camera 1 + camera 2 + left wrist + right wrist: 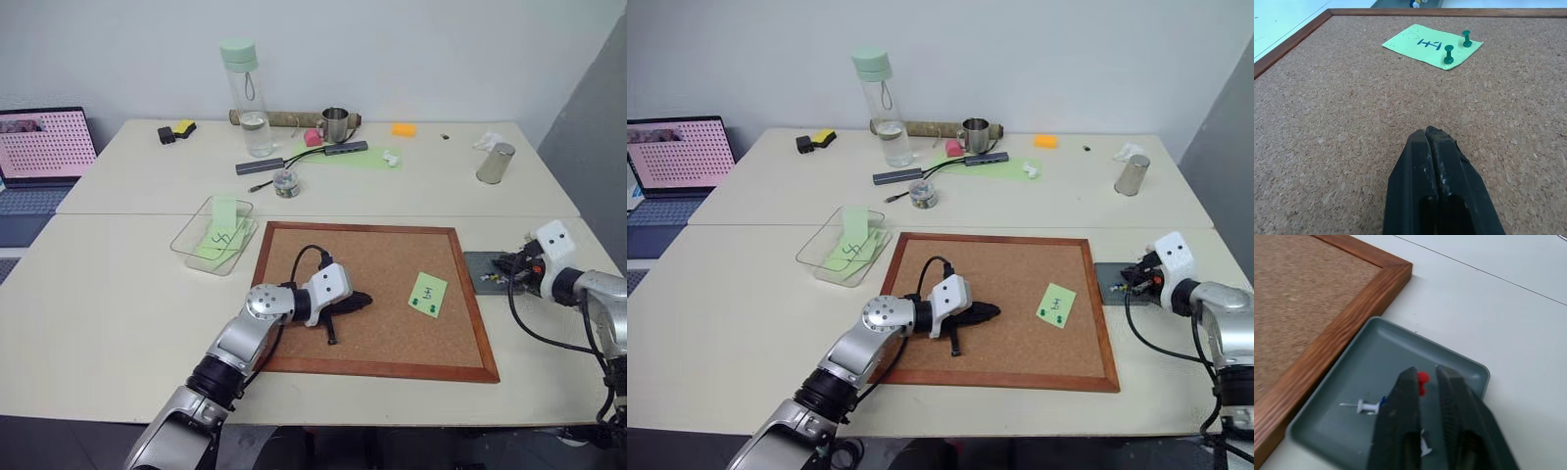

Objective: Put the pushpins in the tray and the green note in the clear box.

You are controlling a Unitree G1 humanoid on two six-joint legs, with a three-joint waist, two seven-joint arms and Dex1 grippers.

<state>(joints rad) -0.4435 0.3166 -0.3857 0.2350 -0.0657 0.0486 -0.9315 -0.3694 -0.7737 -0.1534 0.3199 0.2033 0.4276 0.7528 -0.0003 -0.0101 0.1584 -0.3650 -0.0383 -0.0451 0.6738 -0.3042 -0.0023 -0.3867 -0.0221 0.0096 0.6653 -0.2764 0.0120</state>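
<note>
The green note (427,294) with its blue mark lies on the right part of the corkboard (372,257). Two dark green pushpins (1448,54) (1466,38) stand in it. My left gripper (1428,133) is shut and empty, held still a little above the cork to the note's left. The dark grey tray (1400,335) sits just off the board's right edge. My right gripper (1425,374) hovers over the tray, fingers slightly open, with the red pushpin (1422,378) showing in the gap at their tips. The clear box (186,240) stands left of the board.
A white pin (1369,407) and other pins lie in the tray. The clear box holds another green note (221,238). Behind the board stand a small round jar (286,183), a water bottle (247,98), a metal mug (334,124) and a steel cup (496,163). A laptop (44,147) sits far left.
</note>
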